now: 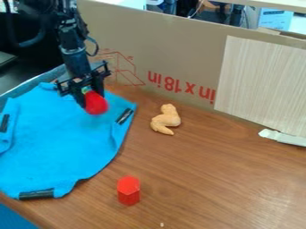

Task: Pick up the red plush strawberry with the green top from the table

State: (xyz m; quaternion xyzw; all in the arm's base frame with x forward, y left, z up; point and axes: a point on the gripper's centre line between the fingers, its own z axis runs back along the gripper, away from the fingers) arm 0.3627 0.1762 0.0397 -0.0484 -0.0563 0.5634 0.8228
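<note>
The black gripper [90,91] hangs at the upper left over the blue cloth [57,138], shut on a rounded red object [96,103]. A little green and yellow shows at the top of this object, between the fingers; its upper part is partly hidden by them. To the right of the cloth, a tan toy chicken wing [167,119] lies on the wooden table. Nearer the front, a red hexagonal block [128,191] stands upright on the wood.
Black strips [36,194] lie on the cloth's edges. A cardboard wall [173,53] borders the table's back, with a pale wood-grain panel [263,80] against it at the right. A white strip [283,137] lies at the right edge.
</note>
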